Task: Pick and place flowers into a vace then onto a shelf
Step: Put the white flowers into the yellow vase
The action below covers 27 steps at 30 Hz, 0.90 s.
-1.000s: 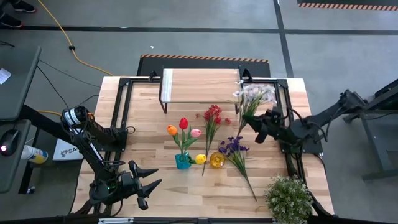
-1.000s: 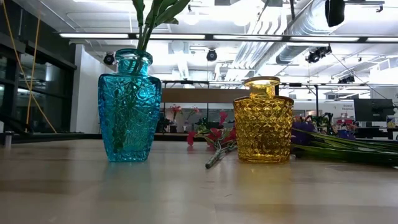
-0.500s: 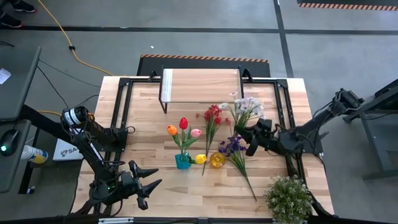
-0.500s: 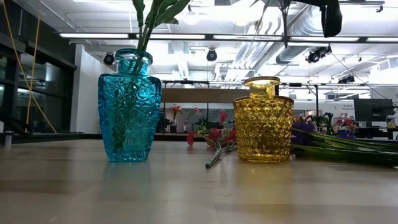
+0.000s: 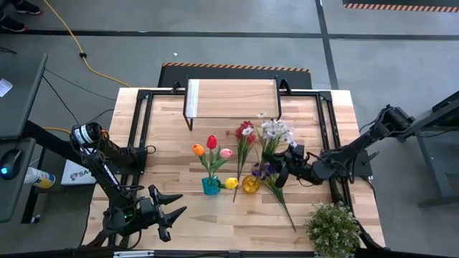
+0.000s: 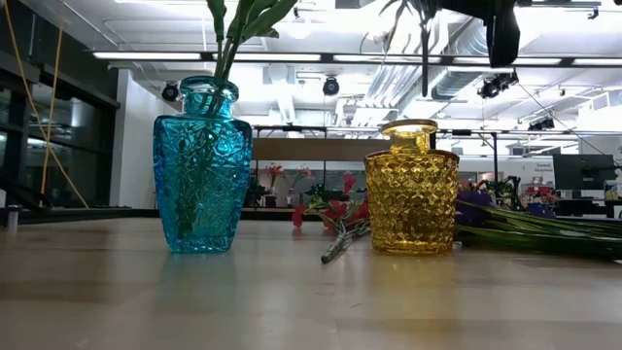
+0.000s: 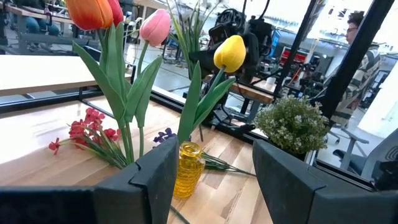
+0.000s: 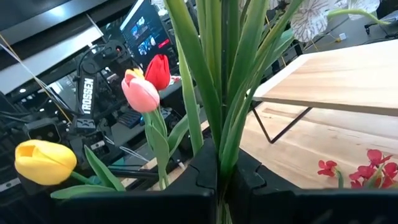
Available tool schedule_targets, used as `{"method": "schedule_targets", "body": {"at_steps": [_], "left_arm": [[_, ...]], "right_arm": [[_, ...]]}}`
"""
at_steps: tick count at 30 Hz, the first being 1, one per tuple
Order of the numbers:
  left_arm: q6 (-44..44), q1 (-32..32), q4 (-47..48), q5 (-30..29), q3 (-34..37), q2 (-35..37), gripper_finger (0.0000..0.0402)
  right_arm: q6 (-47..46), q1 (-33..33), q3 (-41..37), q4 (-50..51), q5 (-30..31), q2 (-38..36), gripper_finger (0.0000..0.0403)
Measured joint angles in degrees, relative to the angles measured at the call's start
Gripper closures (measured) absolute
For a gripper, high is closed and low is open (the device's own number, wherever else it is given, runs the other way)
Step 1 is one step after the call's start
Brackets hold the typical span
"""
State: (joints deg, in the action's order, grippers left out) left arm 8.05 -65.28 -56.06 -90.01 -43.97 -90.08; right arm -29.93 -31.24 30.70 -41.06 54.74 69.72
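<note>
In the high view the right gripper (image 5: 290, 162) is hanging right of centre, just above and to the right of the yellow vase (image 5: 250, 184). Its 2 fingers are pinching tight on the green stems of the white spray (image 5: 275, 131), whose pale heads are fanning out toward the upper middle of the frame, below the shelf (image 5: 231, 99). The wrist view is showing the stems (image 8: 219, 93) bunched upright between the closed fingers.

The spray is looking light and springy; its thin stems are probably bending easily, so a grip partway up them, as here, is likely leaving the tips less steady for the narrow vase mouth (image 6: 408, 126).

The left gripper (image 5: 166, 213) is waiting at the lower left, fingers spread about halfway and holding nothing. The blue vase (image 5: 210, 185) is already holding 4 tulips. The red spray (image 5: 244, 134) and purple spray (image 5: 270, 169) are lying on the table.
</note>
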Motion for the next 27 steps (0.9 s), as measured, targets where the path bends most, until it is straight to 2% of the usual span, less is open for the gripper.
{"method": "schedule_targets", "body": {"at_steps": [16, 27], "left_arm": [[0.0, 0.0, 0.0, 0.0, 0.0, 0.0, 0.0163], [0.0, 0.0, 0.0, 0.0, 0.0, 0.0, 0.0163]], "right_arm": [[3.1, 0.0, 0.0, 0.9, 1.2, 0.8, 0.0400], [1.7, 0.0, 0.0, -3.4, 2.8, 7.4, 0.0399]]}}
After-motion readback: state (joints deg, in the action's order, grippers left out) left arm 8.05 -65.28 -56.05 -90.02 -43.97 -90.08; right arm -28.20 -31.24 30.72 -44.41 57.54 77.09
